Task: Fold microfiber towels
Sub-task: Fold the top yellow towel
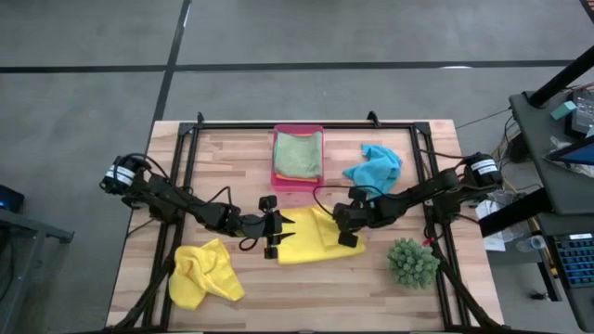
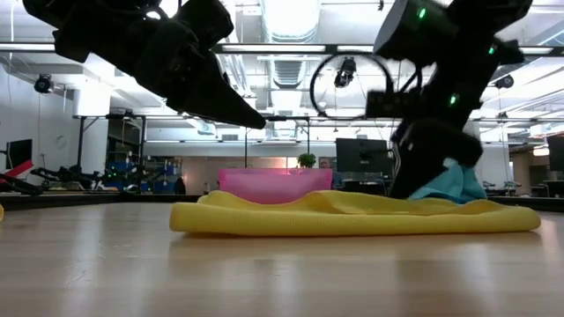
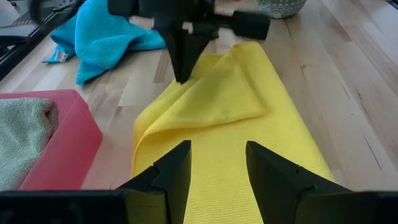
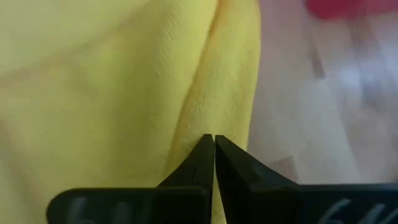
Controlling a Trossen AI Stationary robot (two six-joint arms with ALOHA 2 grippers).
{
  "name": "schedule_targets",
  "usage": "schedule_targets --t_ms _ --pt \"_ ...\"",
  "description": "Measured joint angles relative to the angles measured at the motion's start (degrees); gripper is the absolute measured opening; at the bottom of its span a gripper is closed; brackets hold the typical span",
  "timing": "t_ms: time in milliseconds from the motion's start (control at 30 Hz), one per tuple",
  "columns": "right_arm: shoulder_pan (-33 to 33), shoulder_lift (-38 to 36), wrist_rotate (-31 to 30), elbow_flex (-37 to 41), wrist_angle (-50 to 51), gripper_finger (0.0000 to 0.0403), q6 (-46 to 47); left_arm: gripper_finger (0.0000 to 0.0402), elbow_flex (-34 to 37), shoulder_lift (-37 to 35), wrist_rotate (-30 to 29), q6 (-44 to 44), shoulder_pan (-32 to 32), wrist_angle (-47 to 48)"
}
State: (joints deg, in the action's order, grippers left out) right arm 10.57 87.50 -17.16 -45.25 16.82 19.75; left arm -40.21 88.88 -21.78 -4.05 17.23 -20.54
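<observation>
Soft yellow towel [image 1: 311,243], half-folded on wooden counter [image 1: 139,260].
Fine-weave, rumpled layers; right end effector [image 1: 345,228] pinching its edge, left end effector [image 1: 276,232] spread.

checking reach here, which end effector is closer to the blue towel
Right. The right end effector is shut, on the right end of the flat yellow towel, just below the blue towel. The left end effector is open at that yellow towel's left end, farther away.
</observation>
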Motion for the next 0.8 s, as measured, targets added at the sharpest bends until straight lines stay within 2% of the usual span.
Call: schedule_targets --t_ms 200,367,467,500,600,800 --pt "-1.32 -3.40 -0.95 -0.10 3.39 0.0008 0.52 0.0138 0.00 0.00 -0.02 0.00 -0.02 0.01" --pt "-3.95 -6.07 -0.33 0.30 8.95 0.0008 5.84 0.0138 0.03 0.00 -0.02 0.00 -0.02 0.01" --pt "-6.64 -6.75 8.01 0.68 8.47 0.0013 10.20 0.0138 0.09 0.00 -0.11 0.00 -0.02 0.01" --pt "-7.43 -6.75 9.91 0.83 8.18 0.0017 11.32 0.0138 0.09 0.00 -0.15 0.00 -0.02 0.00" --pt "-8.83 -6.02 10.31 1.15 8.12 0.0042 13.23 0.0138 0.09 0.00 -0.17 0.00 -0.02 0.01" --pt "-9.94 -4.08 11.64 1.33 6.46 0.0115 13.83 0.0138 0.11 0.00 -0.17 0.00 -0.02 -0.01"
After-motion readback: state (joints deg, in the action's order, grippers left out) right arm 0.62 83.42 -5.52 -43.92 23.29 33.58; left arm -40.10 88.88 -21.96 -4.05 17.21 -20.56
